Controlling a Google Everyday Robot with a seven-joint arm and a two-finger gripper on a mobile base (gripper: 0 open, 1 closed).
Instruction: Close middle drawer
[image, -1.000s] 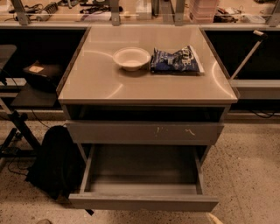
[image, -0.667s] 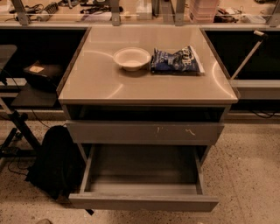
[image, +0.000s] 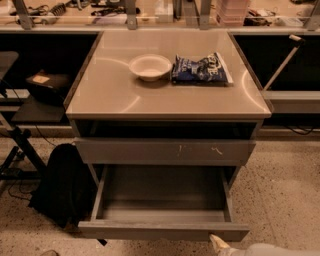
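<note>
One drawer stands pulled out of the cabinet (image: 165, 107): the middle drawer (image: 162, 200), a wide grey box with nothing in it that I can see. It sits low and near in my camera view, under the grey drawer front with pale scratch marks (image: 165, 151), which looks pushed in. Its plain flat front is the nearest edge of the whole unit and reaches out well past the cabinet's face, over the speckled floor (image: 285, 200).

The drawer's long axis runs left to right, almost the full width of the cabinet. Its front faces the near side, toward me, and its travel runs near to far. I judge that closing it means a straight push away from me against that flat front, since there is no handle to hook.

The gripper (image: 218, 244) is at the bottom edge of the view, right of centre, just beside the near right corner of the drawer front. The pale arm (image: 270, 249) trails off to the right behind it. The gripper is open; I cannot tell whether it touches the front. I read that low position as a set-up for pushing. It is off-centre, so I would watch for the drawer skewing on its runners.

On top, a white bowl (image: 150, 66) and a blue snack bag (image: 201, 69) sit side by side toward the far edge, well clear of the work. A black backpack (image: 60, 185) slumps on the floor at the cabinet's left, near the drawer's side but not in its path.
</note>
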